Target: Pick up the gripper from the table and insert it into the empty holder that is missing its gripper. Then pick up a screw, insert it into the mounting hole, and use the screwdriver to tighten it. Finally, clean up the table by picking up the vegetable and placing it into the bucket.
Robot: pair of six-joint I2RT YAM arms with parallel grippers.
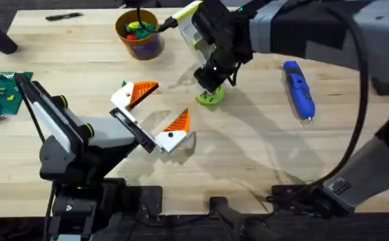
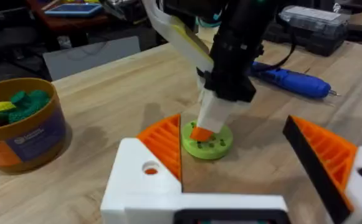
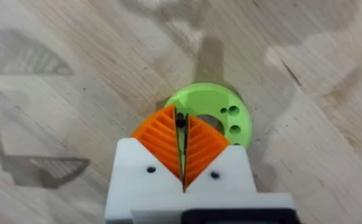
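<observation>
Nearest to us, the left gripper [image 1: 159, 107] lies low over the table [image 1: 261, 167] with its jaws wide apart, both white fingers turned up toward the middle. We read that as a presenting pose, since it leaves the mounting holes in the fingers exposed. Each finger carries a ribbed orange pad [image 2: 163, 144], so we judge that the orange fingertip is already seated in its holder, though we cannot tell which of the two was the missing one. Just beyond, the lime-green disc [image 1: 211, 99] sits flat on the wood, and the right gripper [image 3: 182, 134] has its tips right on it, the arm reaching in from the right side. Its jaws are together on a thin dark sliver [image 3: 181, 121] that we take for a screw, though it is too small to be sure. The disc has small holes in its face and seems to serve as the screw stand, which would explain the steep, nearly vertical approach: a straight lift keeps the screw from tipping. Off to the right lies the blue screwdriver [image 1: 299, 90], well apart from both grippers and untouched, its tip pointing toward the near edge where the right arm could take it. At the far side stands the bucket [image 1: 138, 33], toys heaped inside, out of the way for the clean-up.
</observation>
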